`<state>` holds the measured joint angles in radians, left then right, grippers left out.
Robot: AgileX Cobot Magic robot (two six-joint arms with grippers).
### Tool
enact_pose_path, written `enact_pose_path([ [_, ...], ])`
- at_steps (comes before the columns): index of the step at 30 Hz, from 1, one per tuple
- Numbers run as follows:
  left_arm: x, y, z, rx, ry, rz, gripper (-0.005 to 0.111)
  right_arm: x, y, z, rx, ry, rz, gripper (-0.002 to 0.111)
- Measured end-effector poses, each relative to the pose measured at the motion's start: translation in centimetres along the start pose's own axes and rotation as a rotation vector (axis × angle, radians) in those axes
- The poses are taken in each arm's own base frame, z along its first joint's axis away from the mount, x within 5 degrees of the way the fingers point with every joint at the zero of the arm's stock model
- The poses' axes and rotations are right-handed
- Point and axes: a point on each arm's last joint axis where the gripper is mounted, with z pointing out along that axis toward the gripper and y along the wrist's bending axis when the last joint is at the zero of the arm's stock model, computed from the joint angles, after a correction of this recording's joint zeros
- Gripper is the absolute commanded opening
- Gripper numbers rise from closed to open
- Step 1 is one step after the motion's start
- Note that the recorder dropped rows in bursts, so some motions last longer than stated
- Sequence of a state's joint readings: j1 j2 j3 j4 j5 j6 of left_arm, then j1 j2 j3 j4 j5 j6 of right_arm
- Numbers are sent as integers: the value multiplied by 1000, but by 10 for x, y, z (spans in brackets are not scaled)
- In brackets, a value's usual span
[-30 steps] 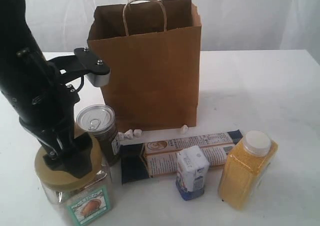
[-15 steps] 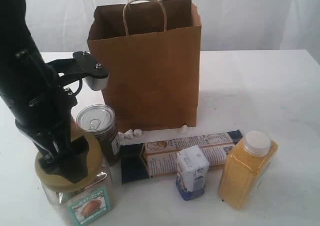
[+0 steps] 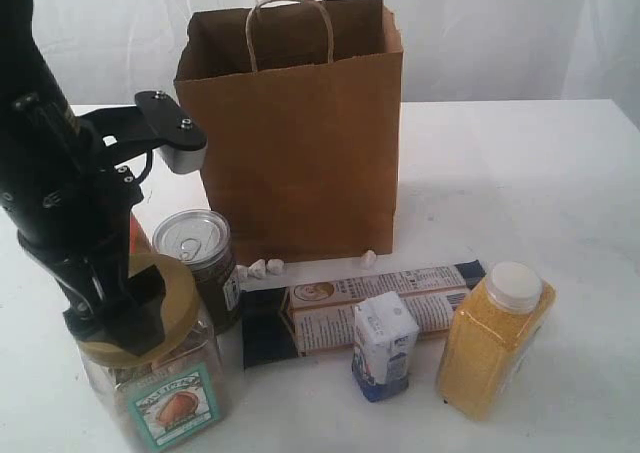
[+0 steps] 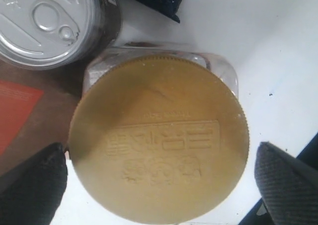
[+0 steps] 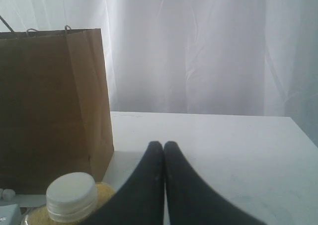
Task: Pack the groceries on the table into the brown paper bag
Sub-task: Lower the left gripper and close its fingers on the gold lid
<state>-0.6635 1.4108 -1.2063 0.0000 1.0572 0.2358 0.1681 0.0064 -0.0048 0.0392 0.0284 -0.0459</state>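
Leftward since a second ago, the left gripper (image 4: 161,185) is shifted, its jaws spread either side of the tan lid (image 4: 159,135) of the clear jar (image 3: 165,398), set by the left edge of the table (image 3: 520,153), in front of the brown paper bag (image 3: 300,153). Embossed lid lettering and the jar's label cannot be read. Only part of the orange-brown pouch (image 4: 20,106) is shown beside the jar. The right gripper (image 5: 163,144) is pressed together.

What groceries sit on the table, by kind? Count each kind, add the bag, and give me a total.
Clear jar: 1
Pull-tab can: 1
Orange-brown pouch: 1
Navy packet: 1
White-blue carton: 1
Yellow-grain bottle: 1
Brown paper bag: 1
Total: 7
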Motion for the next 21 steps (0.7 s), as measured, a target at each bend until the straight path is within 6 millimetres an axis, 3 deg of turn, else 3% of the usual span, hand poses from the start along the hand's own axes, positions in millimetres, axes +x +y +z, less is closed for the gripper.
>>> enact_pose_path([
  [21, -1, -3, 0, 29, -13, 8, 105, 0, 0, 0, 0, 0, 0, 0],
])
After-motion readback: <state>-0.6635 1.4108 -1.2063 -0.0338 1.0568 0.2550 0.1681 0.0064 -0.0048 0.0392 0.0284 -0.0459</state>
